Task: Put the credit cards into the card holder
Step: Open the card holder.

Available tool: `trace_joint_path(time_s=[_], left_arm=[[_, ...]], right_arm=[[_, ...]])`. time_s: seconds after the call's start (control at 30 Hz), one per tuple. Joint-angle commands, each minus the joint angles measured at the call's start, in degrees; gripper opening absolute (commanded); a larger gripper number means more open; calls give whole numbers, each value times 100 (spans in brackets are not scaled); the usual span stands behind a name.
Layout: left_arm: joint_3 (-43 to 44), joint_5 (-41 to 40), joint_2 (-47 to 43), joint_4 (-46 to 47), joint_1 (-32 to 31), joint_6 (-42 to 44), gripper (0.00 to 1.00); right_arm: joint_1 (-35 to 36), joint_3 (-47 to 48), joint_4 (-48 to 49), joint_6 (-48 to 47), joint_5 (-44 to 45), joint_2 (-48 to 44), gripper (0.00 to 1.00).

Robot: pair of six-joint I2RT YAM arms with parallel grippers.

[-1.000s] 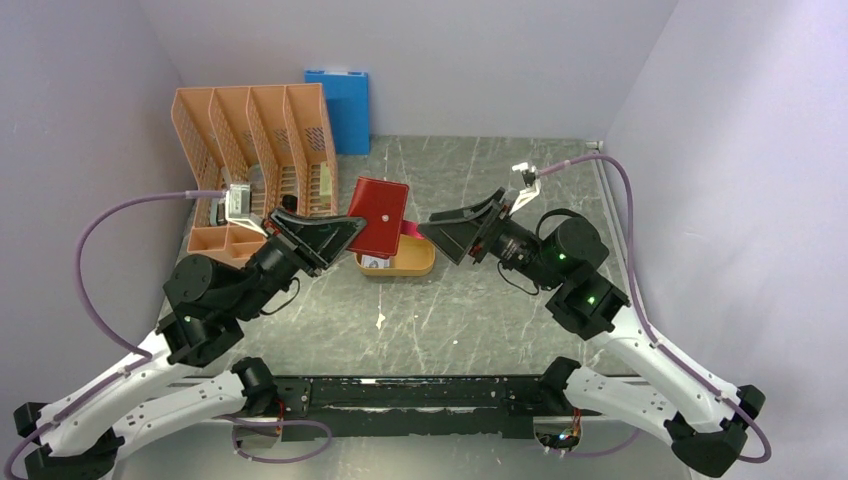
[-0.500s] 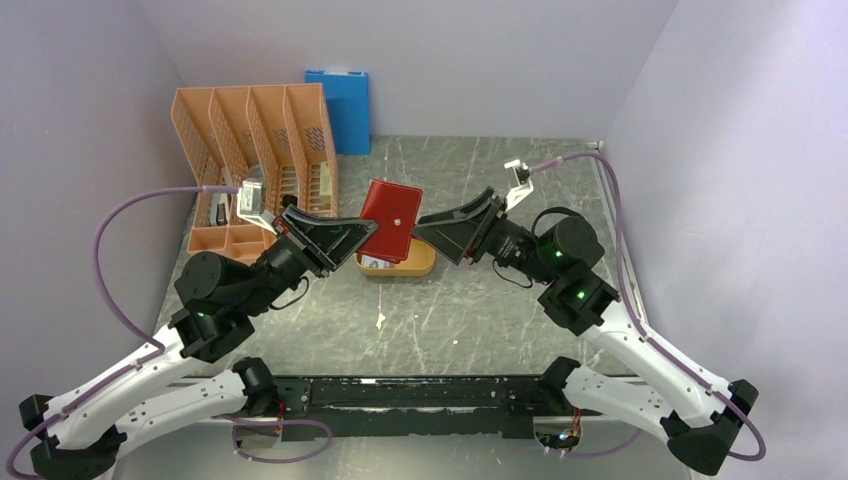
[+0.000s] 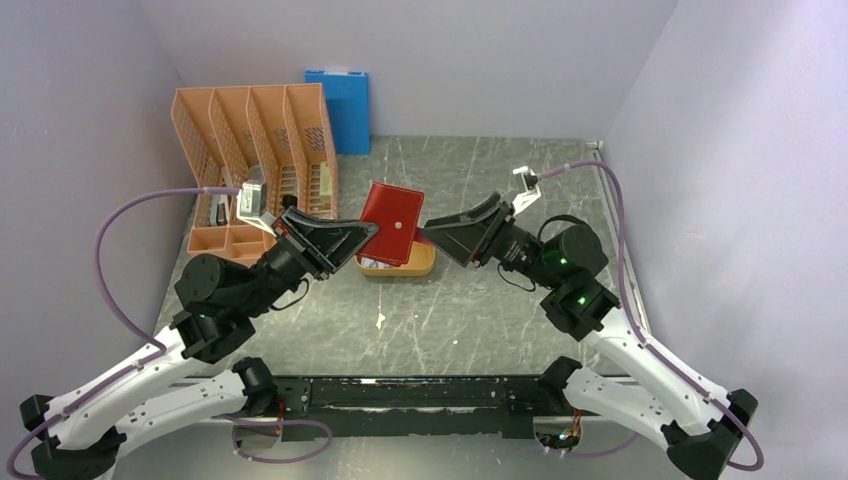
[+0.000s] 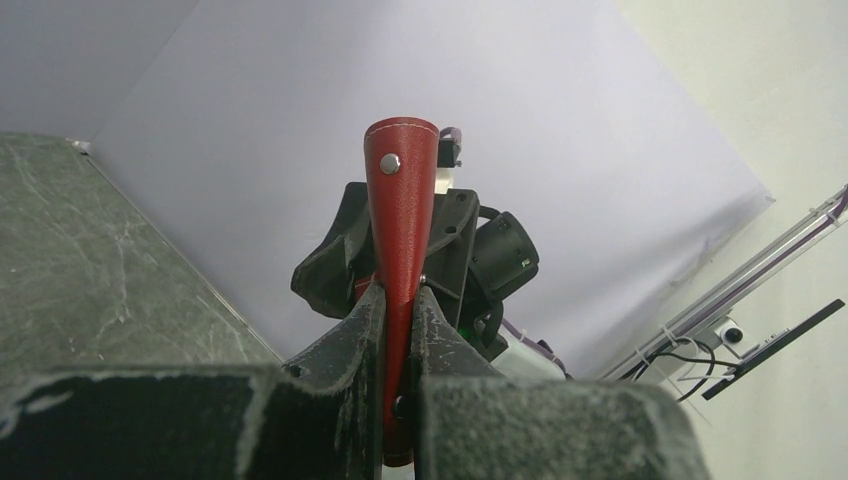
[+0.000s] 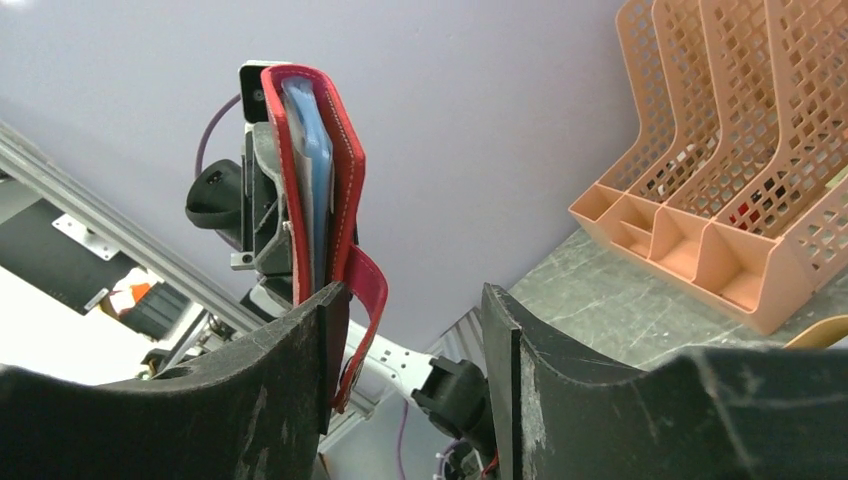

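Note:
My left gripper (image 3: 371, 233) is shut on the dark red card holder (image 3: 393, 222) and holds it up in the air over the orange oval tray (image 3: 421, 266). In the left wrist view the holder (image 4: 401, 215) stands edge-on between my fingers, folded, with a silver stud near its top. My right gripper (image 3: 429, 234) is open, right beside the holder's right edge. In the right wrist view the holder (image 5: 346, 190) shows pale blue inner pockets, and its red tab (image 5: 367, 290) hangs against my left finger (image 5: 322, 340). A pale credit card (image 3: 374, 263) lies in the tray, partly hidden under the holder.
An orange mesh file organiser (image 3: 255, 150) stands at the back left and also shows in the right wrist view (image 5: 740, 170). A blue folder (image 3: 340, 108) leans on the back wall. Pale lavender walls close in both sides.
My left gripper has carried the holder a little up and to the right. My right gripper has closed in on the holder's right edge.

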Motion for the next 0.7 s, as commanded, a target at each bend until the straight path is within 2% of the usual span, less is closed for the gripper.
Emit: trace_joint_path(time_s=[0.0,0.27,0.67], left_arm=[[38,179,-21,286,-12,-68,5],[-40,309,34,467,-18,-203,5],[-23,660,431,554,-13,-306,5]], right_arm=[[-73,-96,364,209,-190,1,55],[-73,17,793,398,-676,244,54],[-69,14,1534,730,-1391,543,44]])
